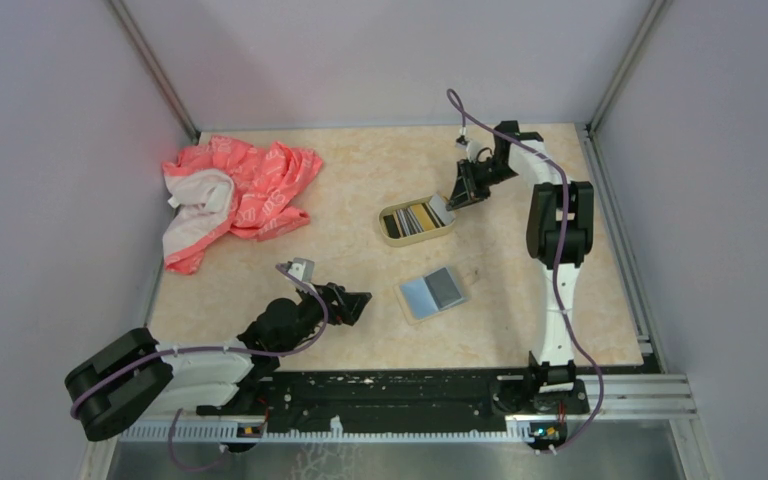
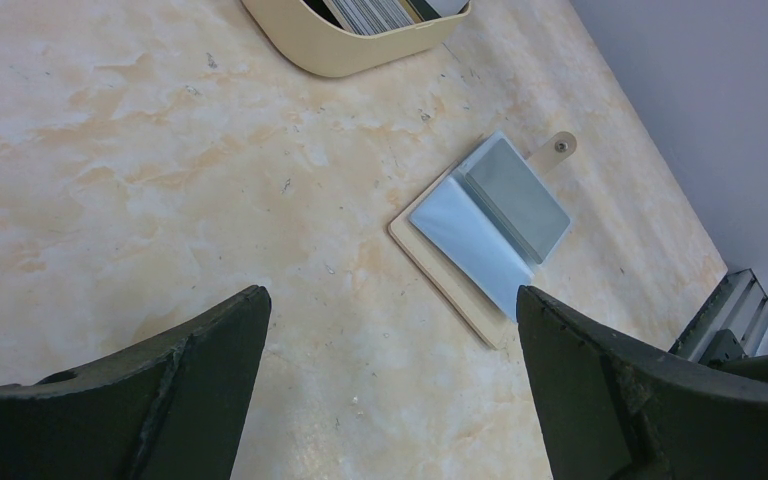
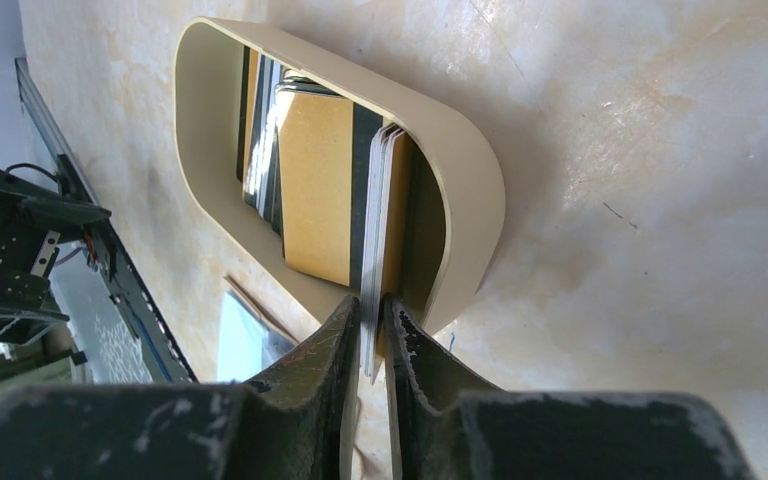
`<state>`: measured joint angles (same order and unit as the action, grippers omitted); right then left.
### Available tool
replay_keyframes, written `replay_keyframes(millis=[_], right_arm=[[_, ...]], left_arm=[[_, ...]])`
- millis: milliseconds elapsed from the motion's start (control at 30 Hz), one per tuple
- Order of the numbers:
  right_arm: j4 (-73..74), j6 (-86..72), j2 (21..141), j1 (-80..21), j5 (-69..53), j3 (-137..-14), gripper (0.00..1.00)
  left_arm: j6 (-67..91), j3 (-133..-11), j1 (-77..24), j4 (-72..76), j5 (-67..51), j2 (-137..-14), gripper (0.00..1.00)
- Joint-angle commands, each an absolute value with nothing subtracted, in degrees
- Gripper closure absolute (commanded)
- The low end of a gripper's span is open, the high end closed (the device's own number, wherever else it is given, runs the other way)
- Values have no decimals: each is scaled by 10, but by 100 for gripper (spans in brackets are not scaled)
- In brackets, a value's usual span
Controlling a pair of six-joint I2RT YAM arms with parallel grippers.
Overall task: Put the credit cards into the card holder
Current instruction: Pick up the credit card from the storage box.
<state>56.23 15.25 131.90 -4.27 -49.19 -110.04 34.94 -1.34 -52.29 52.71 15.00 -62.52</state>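
In the cream tin's [image 3: 475, 190] end, a credit card [image 3: 374, 250] between the right jaws.

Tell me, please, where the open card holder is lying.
In the top view the open card holder lies flat on the table, right of centre, just on the near side of the tin holding the credit cards.

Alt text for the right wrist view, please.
The right gripper pinches a card, perhaps several, seen edge-on at the near end of a cream tin. A tan card and other cards lie inside the tin, which sits on a marbled beige table.
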Motion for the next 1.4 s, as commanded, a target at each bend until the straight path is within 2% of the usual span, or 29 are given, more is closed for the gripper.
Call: replay_keyframes(millis=[0,367,567,1367], right_arm=[[571,159,1318,-34,-507,-1128,85],[572,156,1319,-32,-508,-1129,88],[573,156,1315,-29,-512,-1129,100],[529,156,1242,-19,-492,-1099,100]], left_arm=[[351,-3,-520,544,154,-625,2],[352,-3,-520,544,154,-624,2],[352,-3,-520,544,155,-624,2],[351,-3,-520,541,154,-627,2]])
